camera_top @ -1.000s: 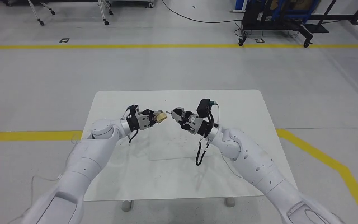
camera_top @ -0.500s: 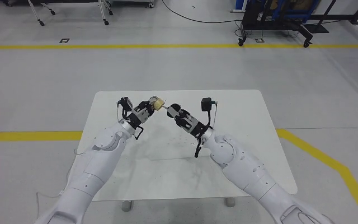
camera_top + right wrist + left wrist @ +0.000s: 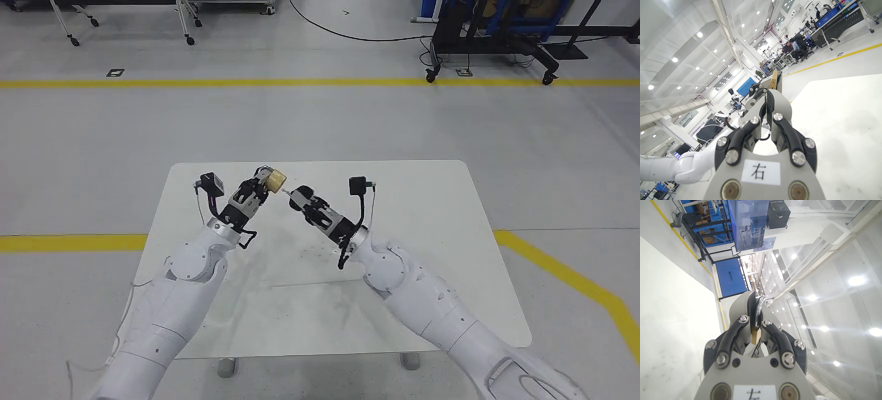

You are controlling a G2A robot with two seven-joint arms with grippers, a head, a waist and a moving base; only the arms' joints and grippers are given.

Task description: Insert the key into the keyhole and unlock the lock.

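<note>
Left gripper point(image 3: 262, 187) clamped brass padlock point(image 3: 274, 181) above far-middle of table point(image 3: 430, 260). Right gripper point(image 3: 298, 198) pinched key point(image 3: 764, 98) just beside padlock; keyhole hidden. Advice: line blade with keyhole, push straight, then twist.

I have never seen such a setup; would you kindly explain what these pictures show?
This is a robot with two white arms, each ending in a two-fingered claw. The top picture looks down from a camera above the arms onto a white table. The other two come from cameras on the wrists, looking along each claw. The left claw is shut on a brass padlock; the right claw is shut on a thin key, close to the padlock. Both are held above the table. Whether the key has entered, I cannot tell.
</note>
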